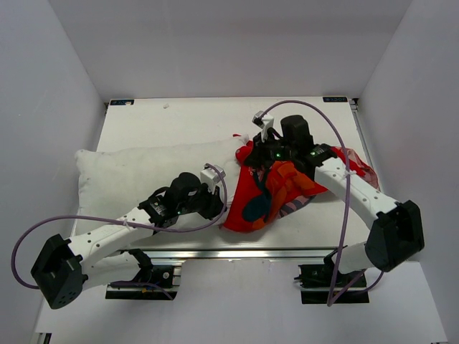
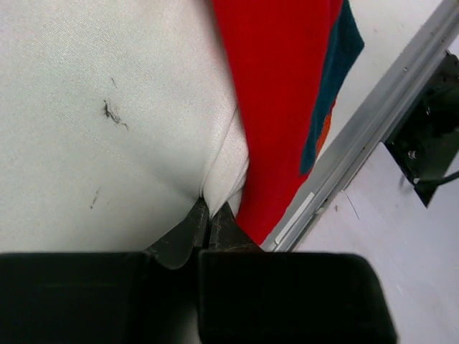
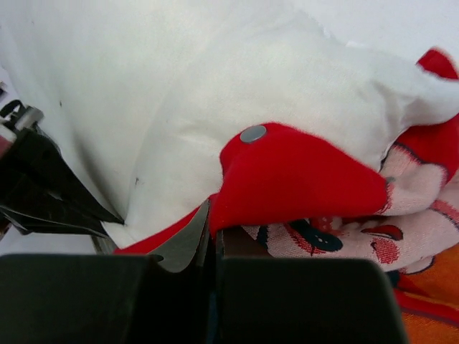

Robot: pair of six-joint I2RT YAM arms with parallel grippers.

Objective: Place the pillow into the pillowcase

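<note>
Pillow [image 2: 107,107] fold pinched in left pincer [image 2: 209,215]; pillowcase [image 3: 301,175] red edge clamped in right pincer [image 3: 209,223]

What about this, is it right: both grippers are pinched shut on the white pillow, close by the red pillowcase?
Not quite. Only the left gripper is pinched shut on the pillow, on a fold of its white fabric. The right gripper is pinched shut on the red edge of the pillowcase, as the right wrist view shows. The rest stands: both are shut, close by the pillowcase.
</note>
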